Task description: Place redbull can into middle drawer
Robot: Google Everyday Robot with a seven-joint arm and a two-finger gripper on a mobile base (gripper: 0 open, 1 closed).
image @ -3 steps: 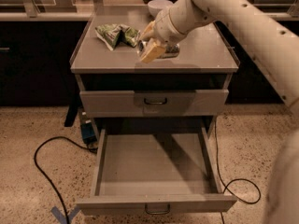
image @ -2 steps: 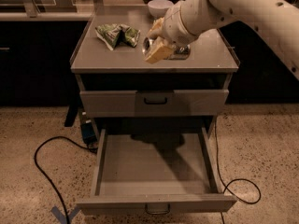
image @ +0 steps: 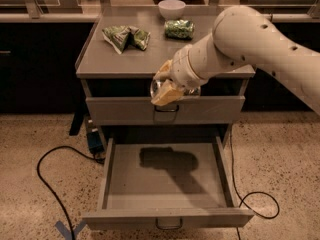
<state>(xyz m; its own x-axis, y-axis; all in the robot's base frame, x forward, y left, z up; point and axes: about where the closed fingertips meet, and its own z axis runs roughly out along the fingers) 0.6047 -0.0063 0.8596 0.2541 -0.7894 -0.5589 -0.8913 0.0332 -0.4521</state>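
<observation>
Gripper [image: 164,86] hangs just past cabinet top [image: 110,64] front edge, before closed upper drawer [image: 120,111]. Fingers [image: 167,94] clamped round redbull can [image: 192,90], can mostly hidden. Middle drawer [image: 165,217] pulled fully out below, arm shadow on its floor. Chip bag [image: 126,36], green pack [image: 179,28], white bowl [image: 171,7] on top.

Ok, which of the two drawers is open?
The lower drawer, pulled out toward the camera; the upper drawer is shut. The gripper, holding the can, hangs in front of the shut one.
</observation>
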